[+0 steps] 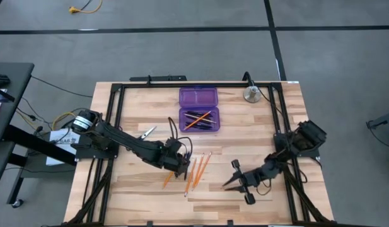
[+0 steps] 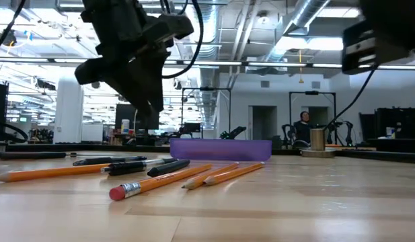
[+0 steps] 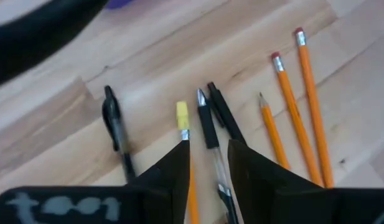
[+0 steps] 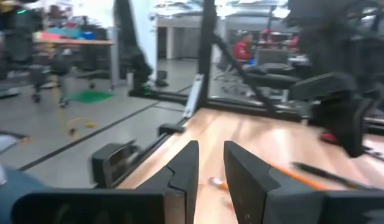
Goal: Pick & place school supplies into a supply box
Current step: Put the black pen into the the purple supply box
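Observation:
The purple supply box (image 1: 198, 108) lies open near the table's far edge, and its near half (image 1: 200, 120) holds several pens and pencils. Loose orange pencils (image 1: 198, 169) and black pens (image 3: 116, 127) lie flat on the wood in the middle. My left gripper (image 3: 210, 163) is open and tilted down over them. A black pen with a clear barrel (image 3: 208, 124) lies in line with the gap between its fingers, and a yellow-tipped pencil (image 3: 183, 117) lies beside one finger. Red-handled scissors (image 1: 147, 132) lie to the left. My right gripper (image 1: 231, 174) is open and holds nothing, right of the pencils.
A round silver metal object (image 1: 251, 94) stands at the far right, right of the box. A black frame (image 1: 118, 94) runs along the table's sides and far edge. Bare wood (image 1: 150, 202) lies toward the near edge.

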### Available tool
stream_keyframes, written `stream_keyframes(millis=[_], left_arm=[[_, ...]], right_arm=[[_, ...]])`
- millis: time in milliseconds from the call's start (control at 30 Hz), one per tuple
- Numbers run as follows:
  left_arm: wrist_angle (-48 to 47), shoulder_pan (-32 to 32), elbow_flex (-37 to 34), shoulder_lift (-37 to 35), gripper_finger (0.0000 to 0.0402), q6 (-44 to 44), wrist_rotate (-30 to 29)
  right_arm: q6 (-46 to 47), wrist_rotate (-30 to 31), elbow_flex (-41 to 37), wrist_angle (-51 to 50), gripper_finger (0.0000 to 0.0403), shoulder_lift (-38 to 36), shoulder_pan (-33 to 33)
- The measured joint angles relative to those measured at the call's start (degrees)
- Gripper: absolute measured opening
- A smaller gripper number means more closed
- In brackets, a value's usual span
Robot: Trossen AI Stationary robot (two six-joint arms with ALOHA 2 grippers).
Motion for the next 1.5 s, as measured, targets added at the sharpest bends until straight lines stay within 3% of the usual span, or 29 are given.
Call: stream_keyframes(millis=[333,833,1100,1333,1500], left_arm=[[-3.4,0.1,0.0,0.0,0.0097,-6.5,-1.2],[-9.1,0.2,0.0,1.0,0.0097,-7.9,-3.1],[-9.6,1.2,0.0,4.9,0.0097,-7.8,-0.8],[-9.6,2.3,0.0,8.7,0.0097,-6.9,5.0],[-9.9,2.3,0.0,9.4,0.0097,-6.9,5.3]], right_arm=[[0.0,0.0,0.0,-1.1,0.0072,0.0,5.7],[0.6,0.0,0.0,-2.8,0.0072,0.0,4.6],[0.9,0.0,0.0,-3.7,0.0072,0.0,4.6],[0.9,0.0,0.0,-3.9,0.0072,0.0,4.6],[1.0,0.0,0.0,-4.0,0.0072,0.0,4.6]])
